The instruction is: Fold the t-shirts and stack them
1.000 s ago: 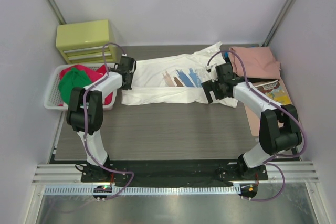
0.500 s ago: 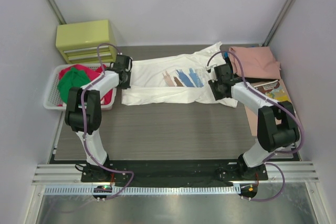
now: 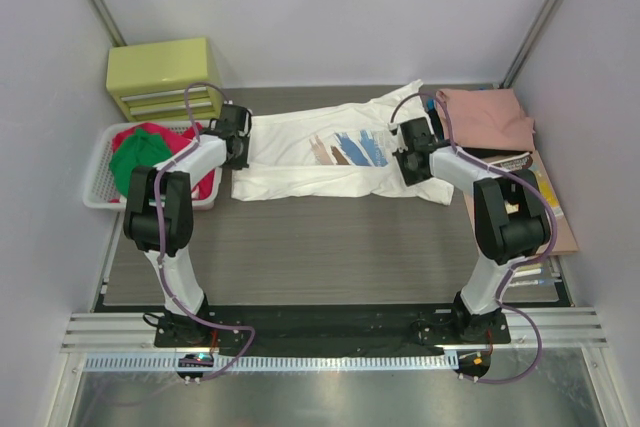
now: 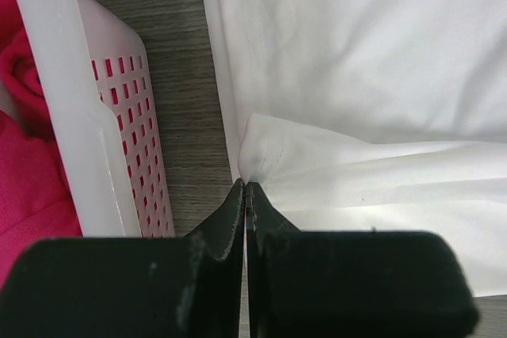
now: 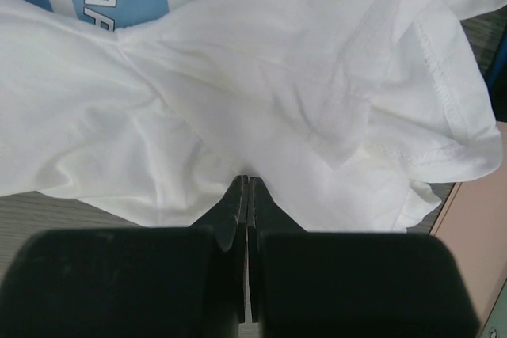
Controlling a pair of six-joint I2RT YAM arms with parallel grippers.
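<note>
My left gripper (image 4: 245,187) is clamped on a corner of the hem of the white cloth t-shirt with blue, brown and pink brush-stroke print (image 3: 330,157). In the left wrist view the fabric is drawn up into a small peak right at the closed tips. Just beside it stands the white slotted plastic basket (image 3: 97,190), with a red t-shirt (image 3: 150,133) and a green t-shirt (image 3: 138,159) heaped inside.

The printed shirt lies spread lengthwise across the far half of the dark wood-grain table (image 3: 300,247), hem toward the basket and collar end toward the right. It sits where it did a second ago.

The change is on my right side. A second ago the right gripper (image 5: 247,182) stood wide open over the shirt's near right sleeve. Now its jaws are pressed together, the tips nipped into the cloth at the edge below that sleeve. It has also slid a little farther from me, and the elbow has swung in nearer the wrist, covering more of the thin book with a yellowish cover (image 3: 545,192).

My left arm shifted slightly toward the far side early in that second and has held since.

A folded salmon-pink t-shirt (image 3: 488,117) lies at the far right corner, near the white shirt's collar end.
</note>
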